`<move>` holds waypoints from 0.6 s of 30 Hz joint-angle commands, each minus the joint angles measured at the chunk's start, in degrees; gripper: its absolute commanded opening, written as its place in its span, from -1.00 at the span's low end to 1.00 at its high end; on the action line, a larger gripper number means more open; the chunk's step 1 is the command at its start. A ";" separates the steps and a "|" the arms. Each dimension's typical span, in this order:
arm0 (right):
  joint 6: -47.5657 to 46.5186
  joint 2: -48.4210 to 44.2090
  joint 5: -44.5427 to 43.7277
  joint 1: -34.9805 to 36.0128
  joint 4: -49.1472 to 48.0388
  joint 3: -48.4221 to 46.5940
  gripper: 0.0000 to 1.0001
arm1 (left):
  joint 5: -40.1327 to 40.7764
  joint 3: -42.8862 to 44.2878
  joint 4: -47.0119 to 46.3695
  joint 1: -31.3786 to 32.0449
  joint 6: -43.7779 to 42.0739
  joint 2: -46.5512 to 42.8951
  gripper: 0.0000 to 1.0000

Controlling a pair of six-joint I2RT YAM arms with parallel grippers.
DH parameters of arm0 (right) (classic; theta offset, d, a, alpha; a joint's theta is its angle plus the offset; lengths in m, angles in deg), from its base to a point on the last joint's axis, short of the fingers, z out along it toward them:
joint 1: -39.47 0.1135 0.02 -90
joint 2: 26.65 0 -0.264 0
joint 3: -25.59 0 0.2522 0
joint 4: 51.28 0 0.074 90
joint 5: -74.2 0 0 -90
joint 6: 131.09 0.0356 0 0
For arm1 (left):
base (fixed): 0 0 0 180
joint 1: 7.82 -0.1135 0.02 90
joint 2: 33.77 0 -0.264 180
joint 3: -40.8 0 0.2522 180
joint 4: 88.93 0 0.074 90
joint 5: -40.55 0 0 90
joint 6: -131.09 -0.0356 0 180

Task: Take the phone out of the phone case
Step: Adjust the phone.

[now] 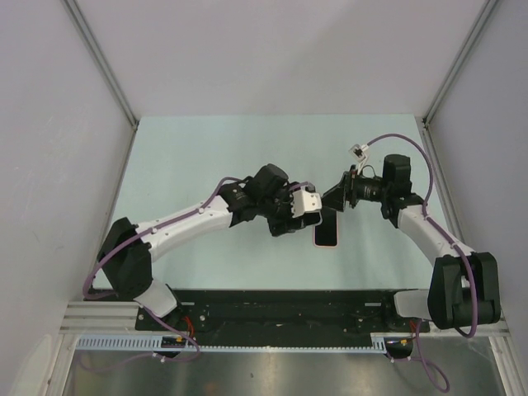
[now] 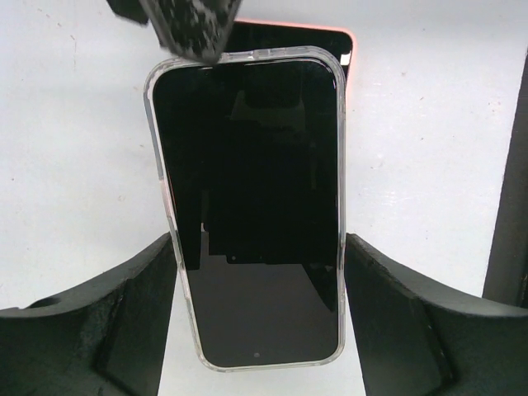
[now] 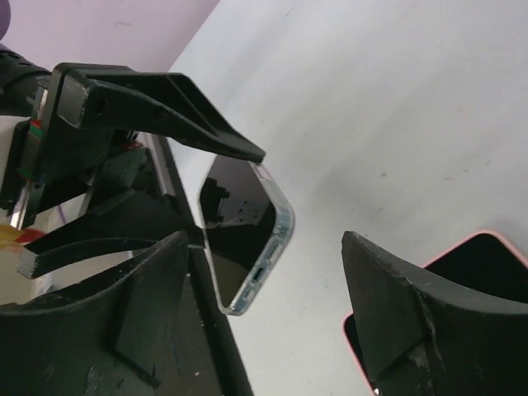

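While flipping through all three views, seeing the left tool (image 2: 260, 247) pinching the clear phone case (image 2: 339, 148) across its long edges, one finger (image 2: 132, 313) against each side. Holding it tilted and up off the counter (image 1: 206, 157), going by the right wrist view. Looking at a dark glossy face filling that case rim to rim, so probably the phone (image 2: 247, 190) still seated inside, though can't swear to it. Got the right tool (image 3: 264, 247) spread wide, hanging at the end of the case with the port cutout, gripping nothing. Can spot a patterned bit of that right tool over that same end's rim in the left wrist view, touching or just shy of touching; can't tell which. Also got a pink-rimmed slab (image 1: 327, 235) with a dark face lying flat on the counter, just beyond the held case's far end and close to both tools. Could be another phone, could be another case, honestly can't say from these angles.
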 commanded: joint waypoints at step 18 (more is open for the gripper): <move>-7.11 3.12 4.56 6.02 10.91 -2.93 0.39 | 1.88 1.09 -5.23 2.74 -3.14 -3.01 -1.00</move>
